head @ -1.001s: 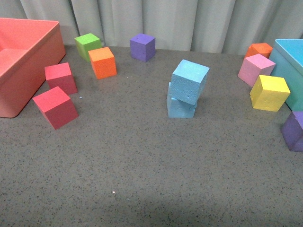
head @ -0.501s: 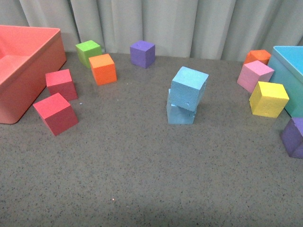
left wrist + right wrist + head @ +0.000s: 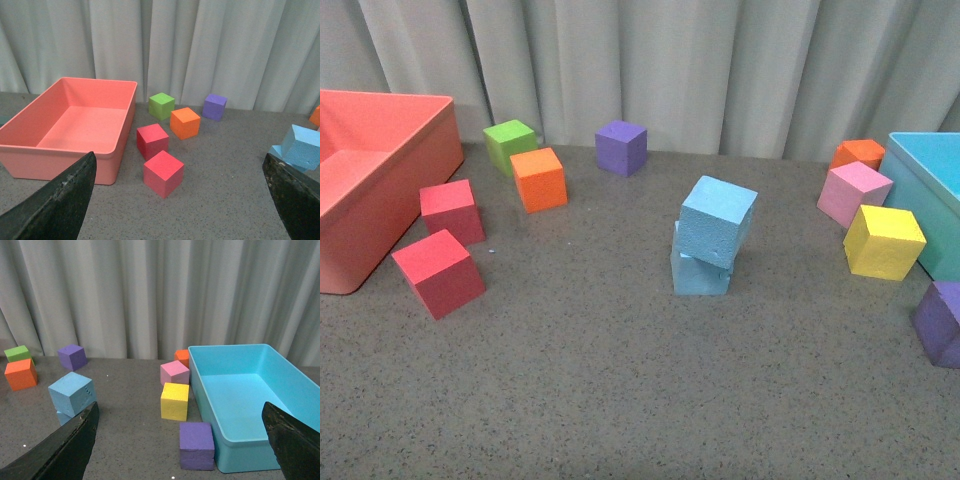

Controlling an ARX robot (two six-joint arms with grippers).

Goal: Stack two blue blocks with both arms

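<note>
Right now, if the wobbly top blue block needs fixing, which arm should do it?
Probably the right. Its camera shows the top blue block whole and nearer; the left wrist view only catches it at the edge. Both grippers are open and empty.

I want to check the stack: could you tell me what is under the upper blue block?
The upper blue block sits twisted on the lower blue block, which rests on the table. Most of the lower block's top is covered.

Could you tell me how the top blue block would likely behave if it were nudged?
The top blue block sits twisted and overhanging the lower block, so it would probably slide or topple. Its matte, foam-like surface suggests it is light, with some grip.
</note>
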